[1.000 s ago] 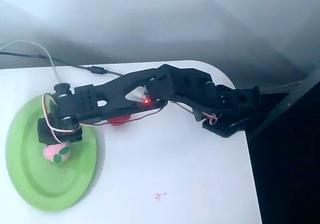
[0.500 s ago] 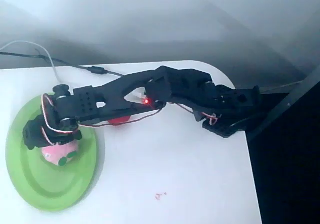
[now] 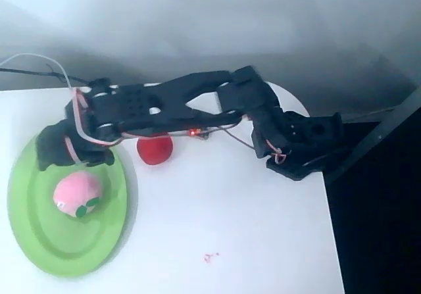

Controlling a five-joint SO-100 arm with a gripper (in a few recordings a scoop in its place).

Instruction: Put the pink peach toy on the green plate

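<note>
Judging by the layout, the placing step looks done: pink peach toy (image 3: 79,193) lies on the green plate (image 3: 39,241), close to the centre of the dish, leaf patches facing down-right. Nothing grips it; a strip of bare plate shows between toy and gripper.

Gripper (image 3: 56,150) hangs over the plate's rim at about 12 o'clock, just up and left of the toy, apart from it. Fingers: a dark mass from above, the gap between them unreadable, so I cannot tell whether they are spread or pressed together. They hold nothing that I can see.

Next move, as I judge it: draw the arm (image 3: 191,100) back toward its base (image 3: 302,143) at 3 o'clock, lifting clear so wrist and cables do not drag the toy or tip the plate. Watch the red ball (image 3: 155,149), sitting just off the plate's rim at 2 o'clock, directly under the arm's path.

Count:
- pink peach toy: one
- green plate: one
- red ball: one
- arm: one
- white bench (image 3: 250,241): one, with a small red speck (image 3: 210,257) near 6 o'clock
- cables (image 3: 39,67) at the far-left edge: two, one white and one dark
</note>
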